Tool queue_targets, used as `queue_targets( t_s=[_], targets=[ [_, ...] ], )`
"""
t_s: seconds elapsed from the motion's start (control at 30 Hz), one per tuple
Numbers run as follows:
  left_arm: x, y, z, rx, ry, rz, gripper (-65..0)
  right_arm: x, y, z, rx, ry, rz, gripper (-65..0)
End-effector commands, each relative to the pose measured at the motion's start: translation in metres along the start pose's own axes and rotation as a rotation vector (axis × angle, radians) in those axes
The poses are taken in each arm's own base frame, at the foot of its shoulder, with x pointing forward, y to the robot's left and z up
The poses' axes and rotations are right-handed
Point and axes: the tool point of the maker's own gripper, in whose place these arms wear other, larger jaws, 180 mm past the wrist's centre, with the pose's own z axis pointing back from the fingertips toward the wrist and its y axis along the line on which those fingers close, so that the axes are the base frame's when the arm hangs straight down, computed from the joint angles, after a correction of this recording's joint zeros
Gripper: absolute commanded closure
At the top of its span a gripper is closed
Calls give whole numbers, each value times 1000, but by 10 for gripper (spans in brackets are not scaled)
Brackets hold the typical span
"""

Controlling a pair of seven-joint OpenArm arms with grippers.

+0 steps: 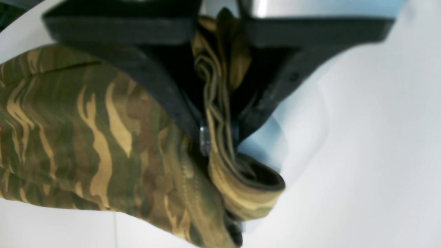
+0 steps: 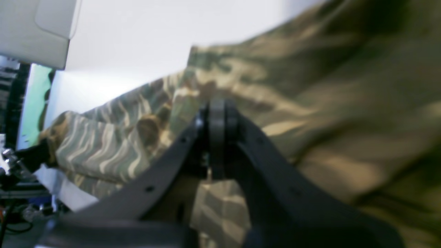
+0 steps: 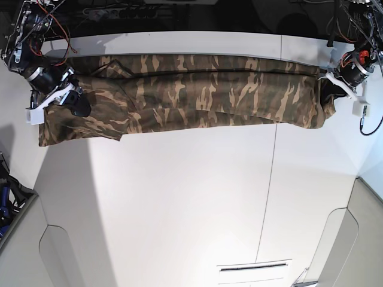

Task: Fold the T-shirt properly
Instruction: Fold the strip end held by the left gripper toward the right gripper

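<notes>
No readable text, label, brand, number or sign anywhere in the three views.
</notes>
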Motion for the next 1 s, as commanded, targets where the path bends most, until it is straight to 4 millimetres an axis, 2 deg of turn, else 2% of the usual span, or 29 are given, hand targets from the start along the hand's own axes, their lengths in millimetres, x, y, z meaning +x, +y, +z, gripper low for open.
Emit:
queue_targets(
  t_s=[0.0, 0.13, 0.27, 0.37, 0.43, 0.57, 0.7, 0.8, 0.97],
  targets=[
    [27, 3, 6, 4, -65, -34, 0, 21, 4, 7, 12, -59, 33, 0],
    [43, 0, 7, 4, -87, -56, 0, 42, 4, 23, 1, -129, 45, 0],
    [57, -2, 10, 5, -102, -94, 0, 47, -3, 31, -19, -152, 39, 0],
    [75, -4, 19, 15, -112, -168, 0, 46, -4, 31, -23, -145, 39, -98],
    [86, -11, 26, 17, -107, -215, 0, 45, -6, 31, -34, -138, 44, -117],
    [97, -53, 36, -81, -101, -274, 0, 45, -6, 31, -38, -136, 47, -117],
    [98, -98, 37, -176, -89, -325, 0, 45, -6, 31, -38, -137, 46, -117],
    [89, -138, 31, -273, -76, -379, 0, 45, -6, 31, -39, -137, 47, -117],
    [63, -202, 14, -439, -64, -391, 0, 42, -10, 31, -59, -123, 57, -117]
  ],
)
